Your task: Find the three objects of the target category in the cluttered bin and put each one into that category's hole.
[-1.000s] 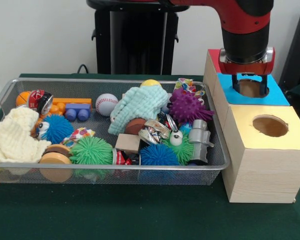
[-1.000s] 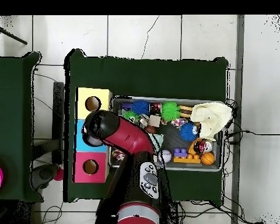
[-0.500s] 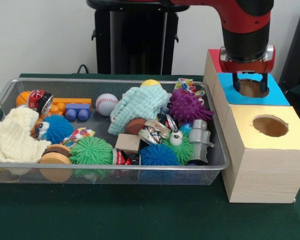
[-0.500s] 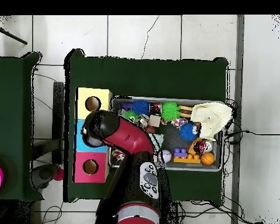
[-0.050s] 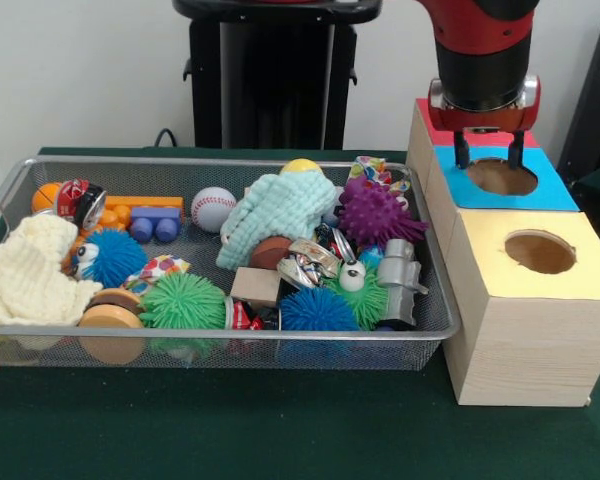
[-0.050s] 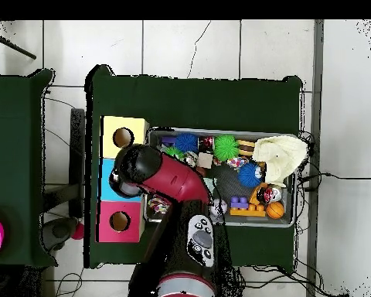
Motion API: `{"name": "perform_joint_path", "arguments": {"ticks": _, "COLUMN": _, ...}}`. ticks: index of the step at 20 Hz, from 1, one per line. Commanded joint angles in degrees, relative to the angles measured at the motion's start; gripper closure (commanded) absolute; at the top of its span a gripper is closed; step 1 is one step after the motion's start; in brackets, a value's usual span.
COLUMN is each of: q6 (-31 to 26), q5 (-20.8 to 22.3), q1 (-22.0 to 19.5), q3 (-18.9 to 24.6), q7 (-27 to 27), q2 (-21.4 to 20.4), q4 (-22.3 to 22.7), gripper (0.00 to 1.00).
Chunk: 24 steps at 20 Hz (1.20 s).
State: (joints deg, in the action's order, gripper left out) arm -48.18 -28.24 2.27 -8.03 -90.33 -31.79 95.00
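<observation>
On the green table, the gripper hangs spread and empty above the blue hole, risking snagging the cluttered bin's rim when descending next.

- Even, soft indoor light across the front view; nothing is dim or blown out
- Faint shadow lies on the green worktop under the mesh bin
- Small bright glints show on the crushed foil among the toys
- The overhead view is bright on the pale floor tiles, with dark worktop cloth
</observation>
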Motion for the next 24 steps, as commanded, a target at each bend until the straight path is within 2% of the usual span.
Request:
{"name": "perform_joint_path", "arguments": {"ticks": 1, "q6": 4.47, "q5": 8.38, "q1": -1.23, "q3": -4.43, "q7": -8.52, "q2": 3.26, "q4": -5.21, "gripper": 0.00}}
{"name": "perform_joint_path", "arguments": {"ticks": 4, "q6": 9.74, "q5": 11.13, "q1": -1.63, "q3": -4.22, "q7": -6.62, "q2": 3.34, "q4": -4.88, "gripper": 0.00}}
{"name": "perform_joint_path", "arguments": {"ticks": 7, "q6": 17.42, "q5": 10.27, "q1": -1.90, "q3": -3.28, "q7": -9.80, "q2": 4.09, "q4": -3.30, "gripper": 0.00}}
{"name": "perform_joint_path", "arguments": {"ticks": 10, "q6": 26.63, "q5": 11.93, "q1": -2.07, "q3": -1.96, "q7": -9.56, "q2": 5.78, "q4": -3.42, "gripper": 0.00}}
{"name": "perform_joint_path", "arguments": {"ticks": 11, "q6": 26.96, "q5": 11.02, "q1": -1.16, "q3": -3.23, "q7": -12.34, "q2": 6.73, "q4": -3.80, "gripper": 0.00}}
{"name": "perform_joint_path", "arguments": {"ticks": 12, "q6": 31.31, "q5": 10.64, "q1": -1.49, "q3": -2.26, "q7": -13.24, "q2": 7.21, "q4": -2.99, "gripper": 0.00}}
{"name": "perform_joint_path", "arguments": {"ticks": 14, "q6": 35.53, "q5": 10.16, "q1": -2.35, "q3": -0.66, "q7": -13.55, "q2": 8.09, "q4": -2.29, "gripper": 0.00}}
{"name": "perform_joint_path", "arguments": {"ticks": 18, "q6": 37.99, "q5": 10.21, "q1": -2.86, "q3": 0.44, "q7": -11.63, "q2": 7.85, "q4": -1.30, "gripper": 0.00}}
{"name": "perform_joint_path", "arguments": {"ticks": 23, "q6": 36.20, "q5": 8.90, "q1": -1.89, "q3": -0.61, "q7": -11.00, "q2": 6.98, "q4": -0.78, "gripper": 0.00}}
{"name": "perform_joint_path", "arguments": {"ticks": 24, "q6": 35.02, "q5": 8.87, "q1": -1.84, "q3": -0.57, "q7": -10.63, "q2": 7.01, "q4": -0.71, "gripper": 1.00}}
